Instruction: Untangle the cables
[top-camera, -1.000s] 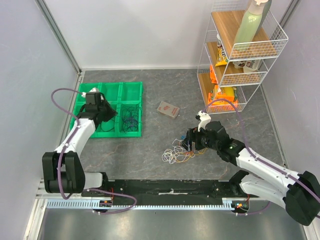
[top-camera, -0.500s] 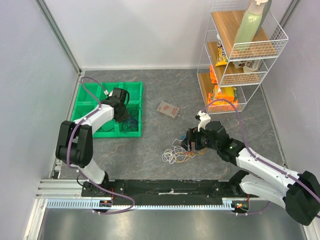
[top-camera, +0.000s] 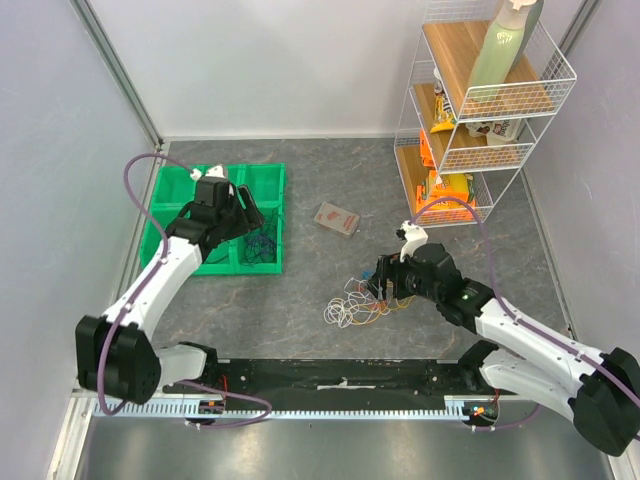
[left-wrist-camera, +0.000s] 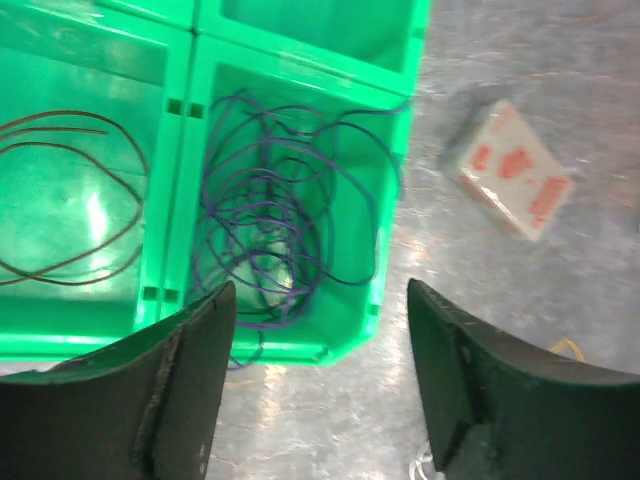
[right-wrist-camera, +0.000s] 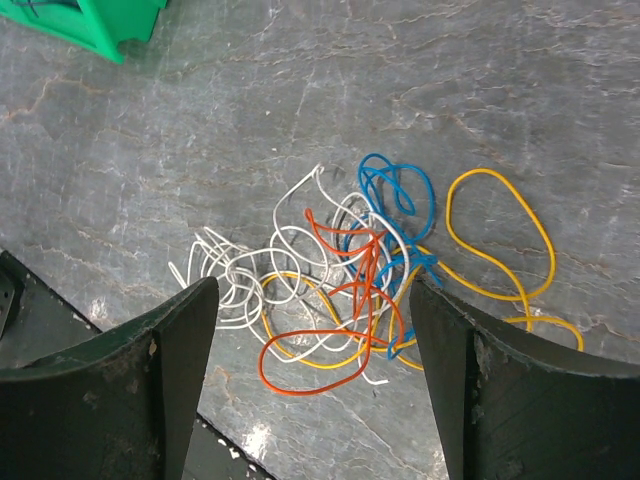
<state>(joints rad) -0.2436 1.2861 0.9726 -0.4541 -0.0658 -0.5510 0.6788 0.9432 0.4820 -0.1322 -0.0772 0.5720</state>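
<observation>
A tangle of cables (top-camera: 358, 303) lies on the grey table: white (right-wrist-camera: 240, 270), orange-red (right-wrist-camera: 340, 310), blue (right-wrist-camera: 395, 215) and yellow (right-wrist-camera: 500, 240) loops crossing each other. My right gripper (right-wrist-camera: 312, 300) hangs open just above this tangle (top-camera: 385, 280), holding nothing. A dark purple cable (left-wrist-camera: 280, 230) lies loose in a near-right compartment of the green tray (left-wrist-camera: 392, 190). A dark red cable (left-wrist-camera: 70, 200) lies in the compartment to its left. Over the tray's near right corner, my left gripper (left-wrist-camera: 320, 300) is open and empty (top-camera: 245, 215).
A small pink-and-white pack (top-camera: 336, 219) lies on the table between the tray and a white wire shelf (top-camera: 470, 110) at the back right, which holds snack bags and a bottle. Walls close in the left, back and right sides.
My left gripper was shut and now stands open. Its arm swung right over the tray, dipped toward the purple cable's compartment, then lifted. The right arm has barely moved.
</observation>
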